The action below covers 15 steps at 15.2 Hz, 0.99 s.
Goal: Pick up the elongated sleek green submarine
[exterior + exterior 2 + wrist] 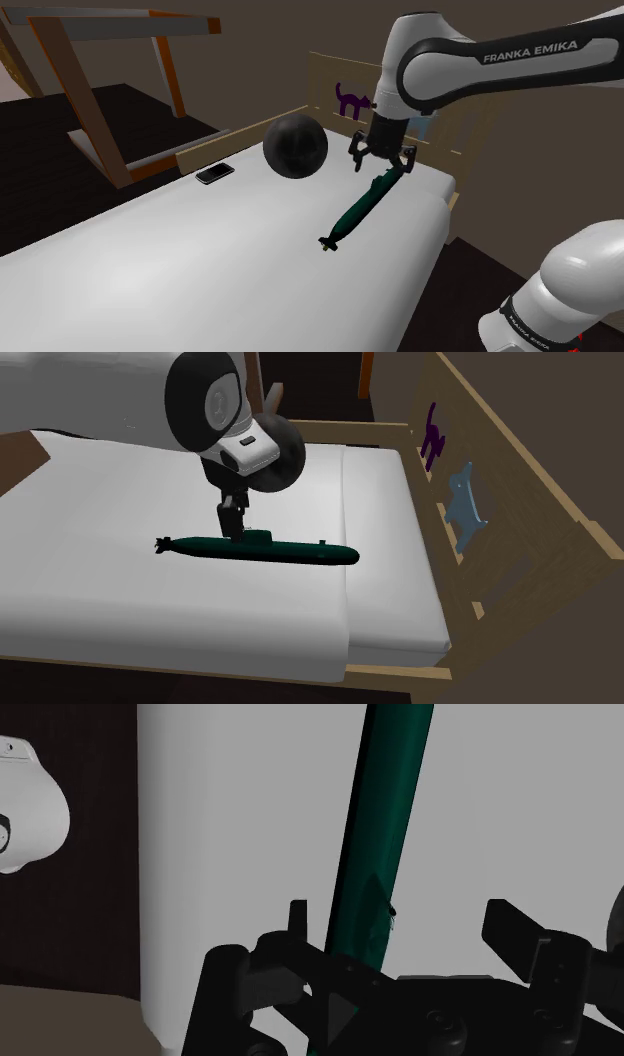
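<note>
In wrist view, claw (399,914) astride submarine (388,804)

submarine (360,210) lies on the bed (150,270), one end toward the headboard (322,85), other end toward the shoulder view's lower left. gripper (384,166) hangs over it, fingers spread either side of the hull. ball (295,146) rests on the bed just to the shoulder view's left of the gripper, apart from the submarine. phone (215,173) lies further left, near the bed's far edge. cat figure (350,100) on the headboard, behind ball and gripper
</note>
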{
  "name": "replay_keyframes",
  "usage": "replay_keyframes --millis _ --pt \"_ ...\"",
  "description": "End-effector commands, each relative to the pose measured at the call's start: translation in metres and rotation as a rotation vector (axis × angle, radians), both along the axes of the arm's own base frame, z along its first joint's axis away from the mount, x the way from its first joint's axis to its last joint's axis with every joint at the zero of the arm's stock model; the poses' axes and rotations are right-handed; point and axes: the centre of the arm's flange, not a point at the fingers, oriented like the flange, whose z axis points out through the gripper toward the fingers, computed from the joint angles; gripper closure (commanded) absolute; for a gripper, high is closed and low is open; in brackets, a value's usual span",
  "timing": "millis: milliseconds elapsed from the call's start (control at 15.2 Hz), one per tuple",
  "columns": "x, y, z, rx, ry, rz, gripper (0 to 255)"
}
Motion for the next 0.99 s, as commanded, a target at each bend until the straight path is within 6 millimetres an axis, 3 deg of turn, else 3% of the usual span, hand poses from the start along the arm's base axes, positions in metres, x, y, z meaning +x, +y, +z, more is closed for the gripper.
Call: replay_keyframes --millis 0,132,264,330,924 --pt "0.0 0.0 -0.012 0.0 0.0 -0.004 0" --pt "0.0 0.0 -0.025 0.0 0.0 -0.004 0" --pt "0.0 0.0 -0.025 0.0 0.0 -0.004 0" --pt "0.0 0.001 -0.026 0.0 0.0 -0.004 255" --pt "0.0 0.0 -0.025 0.0 0.0 -0.004 255"
